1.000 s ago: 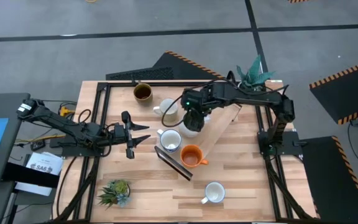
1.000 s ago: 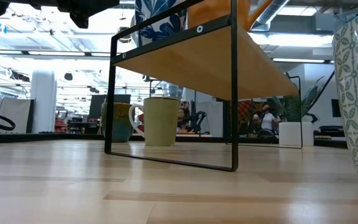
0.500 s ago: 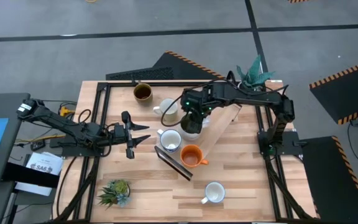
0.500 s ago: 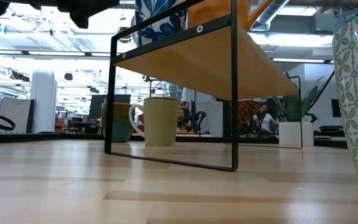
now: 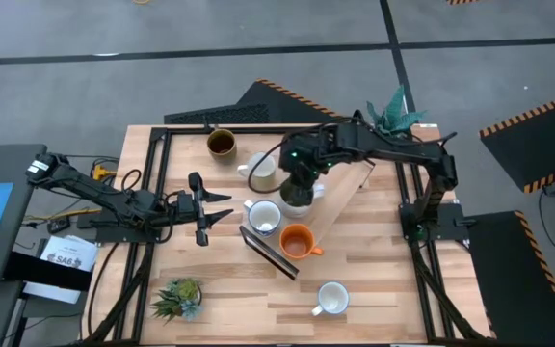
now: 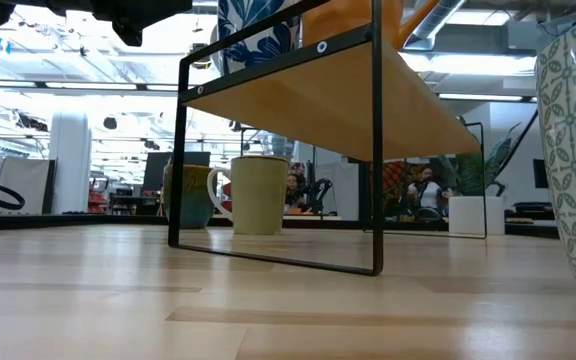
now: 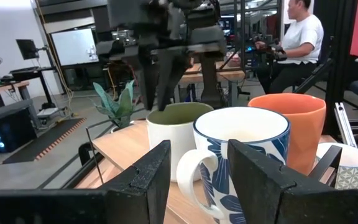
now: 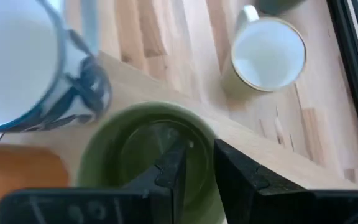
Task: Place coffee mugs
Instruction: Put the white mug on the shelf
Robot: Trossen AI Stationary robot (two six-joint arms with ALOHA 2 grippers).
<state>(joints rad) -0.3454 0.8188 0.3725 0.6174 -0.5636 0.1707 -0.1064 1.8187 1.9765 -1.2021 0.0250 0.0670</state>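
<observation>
From above, the right claw (image 5: 298,183) sits over the olive green mug (image 5: 295,196) on the slanted wooden shelf (image 5: 347,188), its arm reaching in from the table's (image 5: 383,289) right side with the wrist bent down; the shelf already carries the orange mug (image 5: 299,241) and the blue-patterned white mug (image 5: 263,218), so the green one seems placed to continue that row. A pale mug (image 5: 261,170) and the dark brown mug (image 5: 221,144) stand on the table beyond the shelf, another white mug (image 5: 331,298) near the front edge, and a small spiky plant (image 5: 179,297) at the front left. The left claw (image 5: 222,206) is held well above the table's left side, fingers spread and empty, pointing at the shelf. At table level, the shelf's black frame (image 6: 373,150) lifts the board clear, with two mugs visible beneath. The left wrist view looks across green, patterned and orange mugs lined up, the right arm lifting off the green rim. The right wrist view shows one finger (image 8: 173,168) inside the green mug and the other outside, letting go of its wall.
</observation>
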